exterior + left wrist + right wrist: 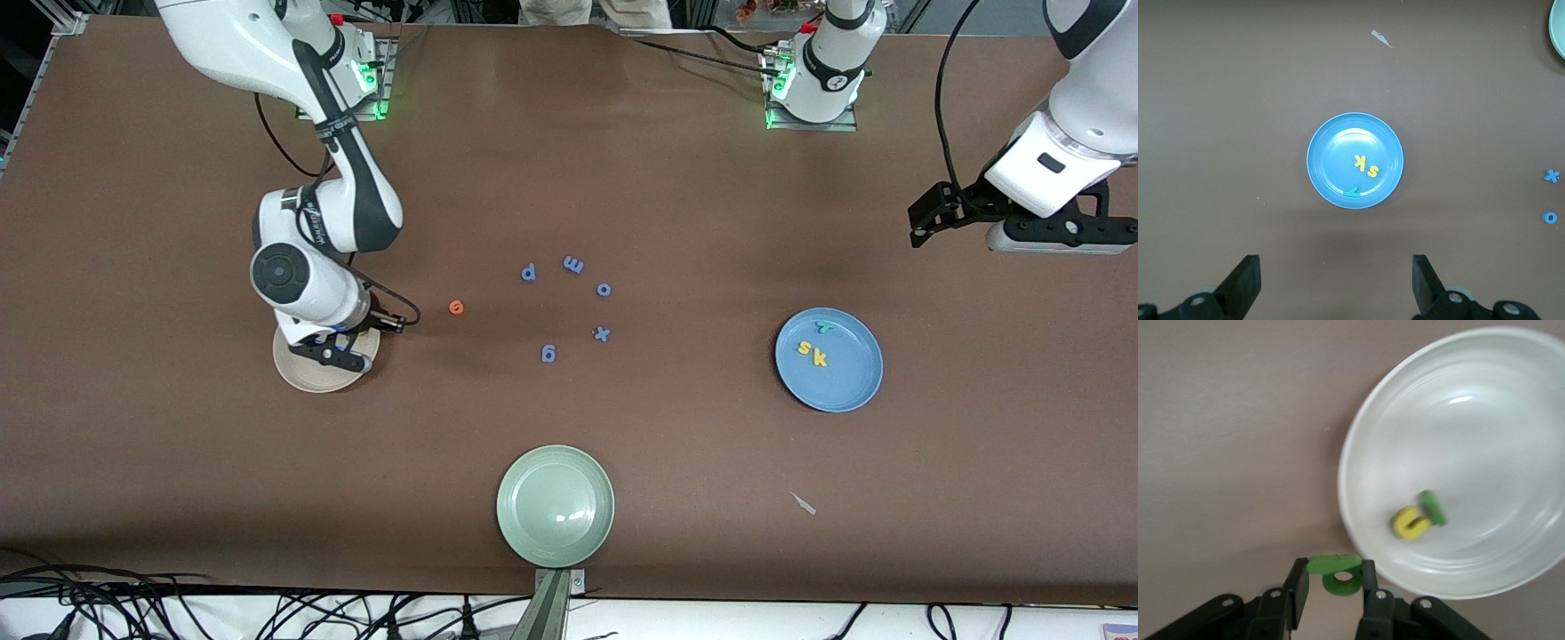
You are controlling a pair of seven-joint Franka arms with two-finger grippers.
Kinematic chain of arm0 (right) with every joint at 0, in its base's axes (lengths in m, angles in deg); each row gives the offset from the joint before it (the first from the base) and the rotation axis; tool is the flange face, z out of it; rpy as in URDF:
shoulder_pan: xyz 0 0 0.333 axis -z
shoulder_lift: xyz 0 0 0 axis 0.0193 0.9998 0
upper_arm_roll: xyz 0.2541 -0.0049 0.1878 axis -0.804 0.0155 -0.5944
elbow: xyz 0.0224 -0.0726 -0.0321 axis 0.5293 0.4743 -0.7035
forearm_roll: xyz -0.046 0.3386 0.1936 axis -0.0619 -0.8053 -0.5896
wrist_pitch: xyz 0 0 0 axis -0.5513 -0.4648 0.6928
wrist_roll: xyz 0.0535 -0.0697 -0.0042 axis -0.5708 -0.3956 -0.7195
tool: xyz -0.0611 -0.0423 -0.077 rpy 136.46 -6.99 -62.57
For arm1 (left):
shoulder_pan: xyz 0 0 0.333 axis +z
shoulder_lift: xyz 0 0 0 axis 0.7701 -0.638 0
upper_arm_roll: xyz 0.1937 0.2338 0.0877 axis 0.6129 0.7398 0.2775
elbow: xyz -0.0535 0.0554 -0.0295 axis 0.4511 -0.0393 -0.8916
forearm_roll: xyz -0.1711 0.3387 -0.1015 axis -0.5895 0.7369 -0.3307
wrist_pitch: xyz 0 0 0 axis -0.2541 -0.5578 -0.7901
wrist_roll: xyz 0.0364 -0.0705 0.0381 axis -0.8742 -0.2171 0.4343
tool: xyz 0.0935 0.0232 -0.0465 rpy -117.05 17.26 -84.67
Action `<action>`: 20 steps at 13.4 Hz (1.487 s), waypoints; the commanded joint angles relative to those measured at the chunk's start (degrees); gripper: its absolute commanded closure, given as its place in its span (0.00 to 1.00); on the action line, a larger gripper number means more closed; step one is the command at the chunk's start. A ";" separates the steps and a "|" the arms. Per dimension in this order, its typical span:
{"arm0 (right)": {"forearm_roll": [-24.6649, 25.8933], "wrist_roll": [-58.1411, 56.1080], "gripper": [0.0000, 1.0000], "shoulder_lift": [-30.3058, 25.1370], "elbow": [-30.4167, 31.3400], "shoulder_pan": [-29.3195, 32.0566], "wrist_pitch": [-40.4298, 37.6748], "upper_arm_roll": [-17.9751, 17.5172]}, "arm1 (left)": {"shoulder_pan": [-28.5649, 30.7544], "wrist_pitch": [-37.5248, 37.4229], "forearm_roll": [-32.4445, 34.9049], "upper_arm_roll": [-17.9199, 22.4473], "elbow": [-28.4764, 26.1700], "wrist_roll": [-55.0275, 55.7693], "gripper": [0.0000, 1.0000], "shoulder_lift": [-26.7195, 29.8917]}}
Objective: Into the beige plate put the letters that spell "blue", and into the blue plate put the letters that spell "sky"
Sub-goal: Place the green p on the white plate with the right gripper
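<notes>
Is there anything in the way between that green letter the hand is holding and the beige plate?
Nothing visible. The right hand holds the green letter just above the beige plate, at its rim. Inside lie only a yellow letter and a thin green one, with bare plate around them.

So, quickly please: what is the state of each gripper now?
Left gripper: open, holding nothing, above the table near the blue plate.
Right gripper: closed on the green "b", at the beige plate.

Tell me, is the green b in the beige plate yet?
Not yet. The right hand is shut on the green b, holding it at the rim of the beige plate.
</notes>
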 commanded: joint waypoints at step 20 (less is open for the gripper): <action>-4.28 20.26 0.33 5.07 0.30 -11.38 10.45 0.42 | 1.47 -5.16 -1.11 -0.91 5.30 -2.84 0.00 -3.66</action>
